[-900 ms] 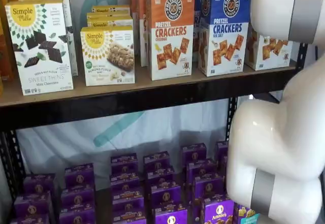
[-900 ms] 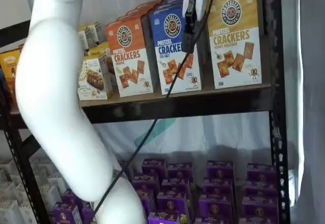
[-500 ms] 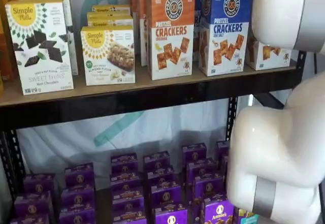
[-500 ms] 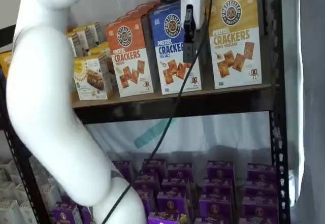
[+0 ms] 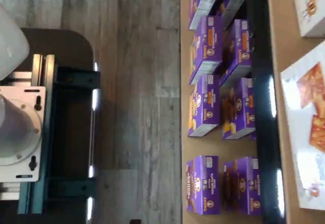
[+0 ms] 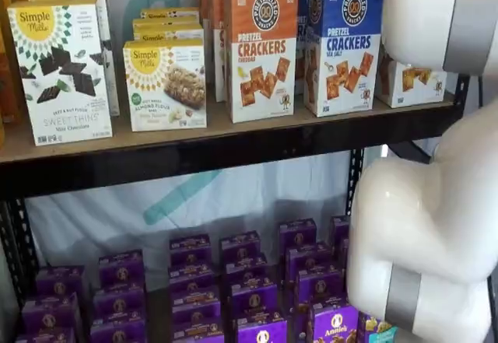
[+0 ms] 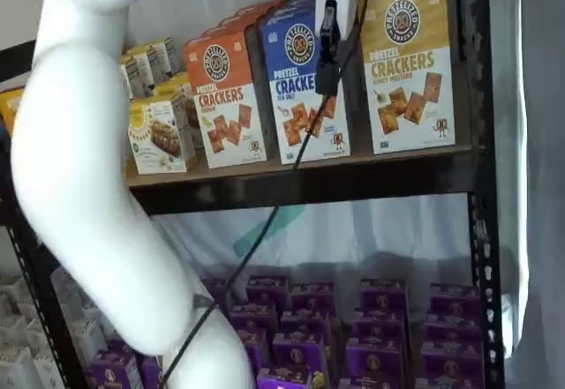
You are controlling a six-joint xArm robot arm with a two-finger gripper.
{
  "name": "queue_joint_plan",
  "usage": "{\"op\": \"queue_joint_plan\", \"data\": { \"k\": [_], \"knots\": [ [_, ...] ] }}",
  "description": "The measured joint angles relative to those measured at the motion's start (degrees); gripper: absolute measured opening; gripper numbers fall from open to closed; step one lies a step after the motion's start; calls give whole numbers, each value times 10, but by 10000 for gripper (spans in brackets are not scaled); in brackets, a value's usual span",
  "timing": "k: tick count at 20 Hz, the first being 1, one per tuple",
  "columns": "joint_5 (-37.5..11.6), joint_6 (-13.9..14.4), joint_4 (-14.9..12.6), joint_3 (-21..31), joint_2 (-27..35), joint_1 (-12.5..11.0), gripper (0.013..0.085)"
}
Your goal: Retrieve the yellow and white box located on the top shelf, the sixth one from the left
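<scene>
The yellow and white box point(image 7: 408, 67) stands upright at the right end of the top shelf point(image 7: 291, 173), next to the blue-topped box point(image 7: 305, 89). In a shelf view only its white lower part point(image 6: 412, 82) shows past the arm. My gripper point(image 7: 327, 71) hangs in front of the shelf, over the blue-topped box's right edge and just left of the yellow and white box. Only one black finger shows, side-on, with a cable beside it, so I cannot tell if it is open. The wrist view shows a white box face with orange crackers point(image 5: 307, 142); I cannot tell which box it is.
An orange-topped cracker box point(image 6: 261, 47) and Simple Mills boxes point(image 6: 62, 67) stand further left on the top shelf. Several purple boxes point(image 6: 233, 281) fill the lower shelf. The white arm point(image 7: 97, 186) crosses both shelf views. A black upright point(image 7: 477, 177) bounds the rack on the right.
The arm's large white link has swung to the left in a shelf view. The gripper has stayed in nearly the same place before the blue-topped box.
</scene>
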Motion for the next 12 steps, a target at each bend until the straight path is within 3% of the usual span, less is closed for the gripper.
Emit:
{"op": "queue_joint_plan", "data": {
  "k": [3,9,12],
  "knots": [
    [11,-1,23,-30,17,-15,850],
    [20,4,106,-66,39,-61,850],
    [9,12,173,-56,35,-93,850]
  ]
}}
